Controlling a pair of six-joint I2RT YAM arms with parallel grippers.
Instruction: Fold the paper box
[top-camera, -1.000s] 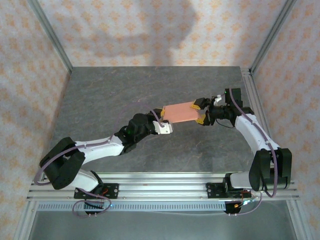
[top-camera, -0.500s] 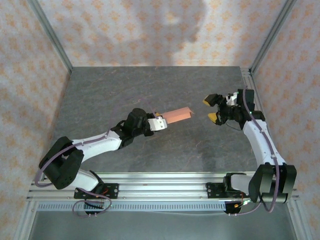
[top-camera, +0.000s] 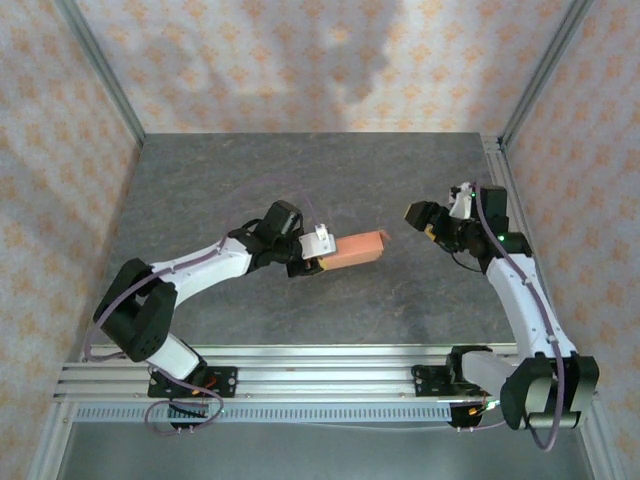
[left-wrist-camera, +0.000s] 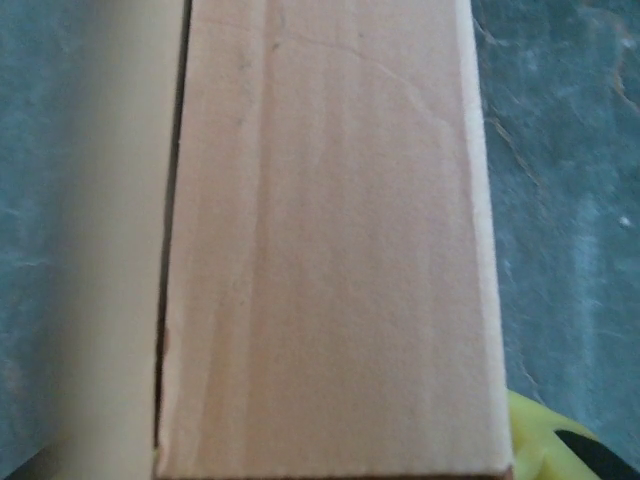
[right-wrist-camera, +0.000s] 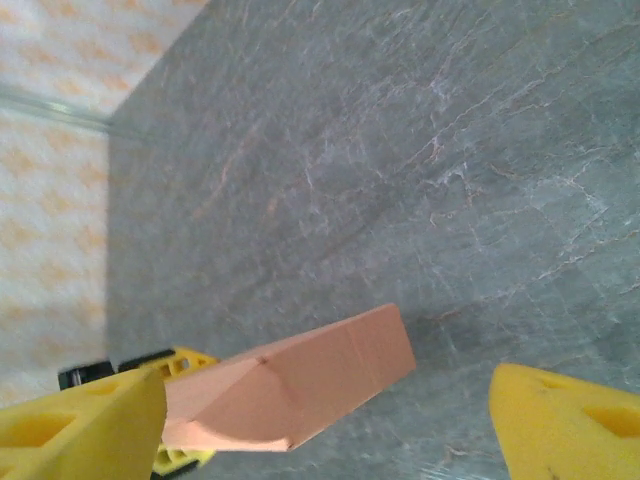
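The dark grey stone-patterned table (top-camera: 300, 180) spans the enclosure. Above its middle hangs the paper box (top-camera: 355, 247), a long, closed, salmon-orange cardboard block lying nearly level. A dark seam runs along its length in the left wrist view. The left gripper (top-camera: 318, 255) pinches its left end. To the right, apart from the box, the right gripper (top-camera: 420, 221) has its yellow fingers (right-wrist-camera: 80, 425) spread wide around nothing.

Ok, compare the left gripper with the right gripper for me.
The left gripper is shut on the paper box; the right gripper is open and empty. The left gripper touches the box; the right gripper stands clear of its far end. Both face the box.
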